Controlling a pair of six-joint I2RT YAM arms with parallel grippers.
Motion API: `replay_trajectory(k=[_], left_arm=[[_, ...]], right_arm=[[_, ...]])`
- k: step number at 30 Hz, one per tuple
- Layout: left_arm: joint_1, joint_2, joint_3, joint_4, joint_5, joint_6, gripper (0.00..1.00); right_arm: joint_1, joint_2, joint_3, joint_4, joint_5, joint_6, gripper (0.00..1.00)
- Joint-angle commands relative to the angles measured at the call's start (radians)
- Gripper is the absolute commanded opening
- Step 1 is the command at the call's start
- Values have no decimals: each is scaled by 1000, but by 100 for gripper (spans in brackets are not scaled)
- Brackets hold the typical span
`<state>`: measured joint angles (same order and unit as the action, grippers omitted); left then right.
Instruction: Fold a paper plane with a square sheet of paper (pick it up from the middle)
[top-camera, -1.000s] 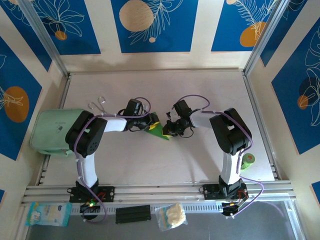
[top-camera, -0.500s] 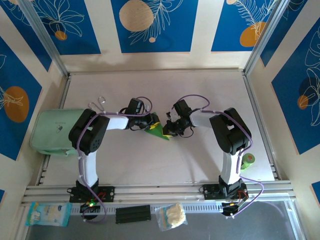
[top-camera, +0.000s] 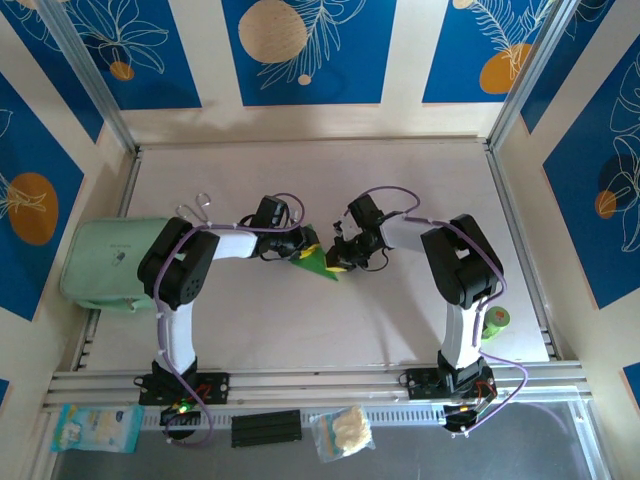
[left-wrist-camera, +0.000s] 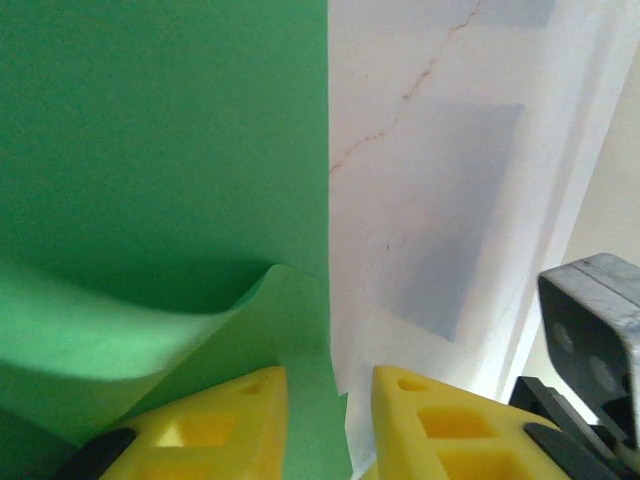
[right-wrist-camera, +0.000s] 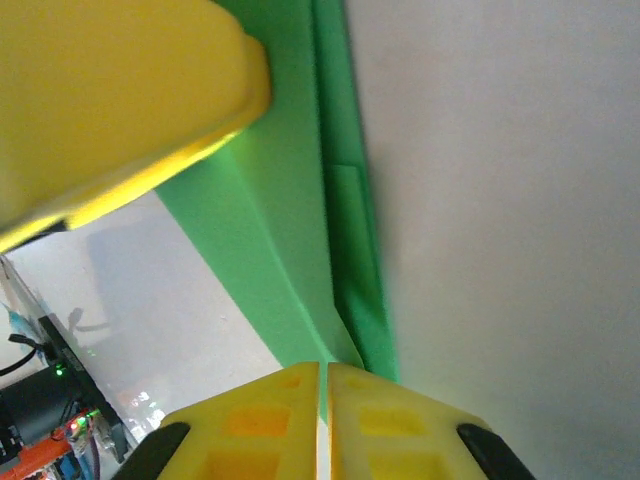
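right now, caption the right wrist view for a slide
right gripper shut at the tip of the folded paper on the table

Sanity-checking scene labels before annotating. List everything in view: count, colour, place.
green paper: 1, bright green, partly folded, table centre between the end effectors
pouch: 1, pale mint green, left table edge
roll: 1, green, right table edge beside the right arm
wire hook: 1, metallic, just behind the pouch
packet: 1, white and blue, front ledge, left
black block: 1, black, front ledge
clear bag: 1, clear with pale contents, front ledge
table: 1, off-white
left end effector: 1, yellow fingers, apart, paper edge between them
right end effector: 1, yellow fingers, shut on the green paper
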<state>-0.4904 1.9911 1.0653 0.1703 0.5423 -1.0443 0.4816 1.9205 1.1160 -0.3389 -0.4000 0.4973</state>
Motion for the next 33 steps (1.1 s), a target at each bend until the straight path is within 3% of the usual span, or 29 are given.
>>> replay_trajectory(k=[1, 33], left_arm=[[14, 28, 0, -78, -48, 22, 30], [13, 40, 15, -125, -62, 19, 30]], right_arm=[[11, -46, 25, -75, -43, -21, 11], [20, 13, -38, -112, 69, -40, 11]])
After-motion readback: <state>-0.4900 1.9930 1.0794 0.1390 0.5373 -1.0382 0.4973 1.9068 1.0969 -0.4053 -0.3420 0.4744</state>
